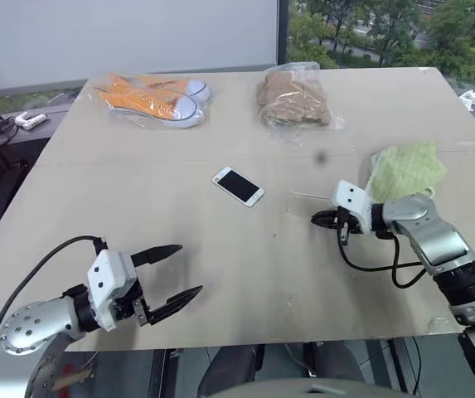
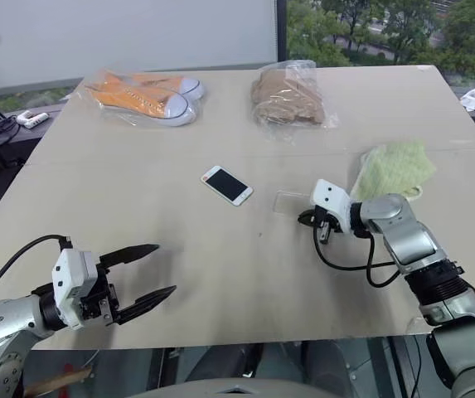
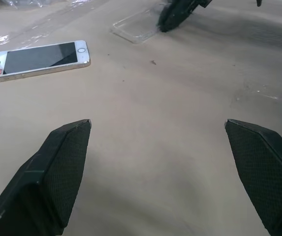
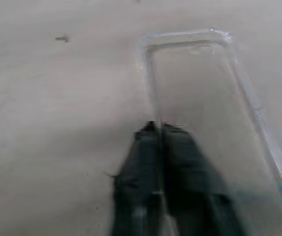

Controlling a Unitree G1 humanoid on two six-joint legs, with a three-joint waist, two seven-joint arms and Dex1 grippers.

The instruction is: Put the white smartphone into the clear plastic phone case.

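The clear plastic phone case [image 4: 204, 108] lies flat on the table [image 1: 220, 274], right of the middle and well in from the right edge, just short of a green cloth [image 1: 407, 168] nearer that edge; the right gripper [image 1: 318, 219] has its two black fingers pressed together on one long side wall of the case, around the middle of that side, so the thin rim is pinched between them while the shell seems to rest on the table; the case's long axis runs away from that gripper, roughly along the line it points; the white smartphone [image 1: 238, 186] lies screen up near the table's middle, to the left of the case and apart from it, its long axis set on a diagonal toward the near right corner, so phone and case are not yet lined up; the left gripper [image 1: 172, 275] hovers above the near left part of the table with its fingers spread wide and nothing between them, the phone lying ahead of it and somewhat to its right; judged from this, the left arm is the free one to fetch the phone while the right steadies the case; bagged orange shoes [image 1: 150, 98] and a bagged brown bundle [image 1: 293, 99] lie along the far edge, clear of the work.
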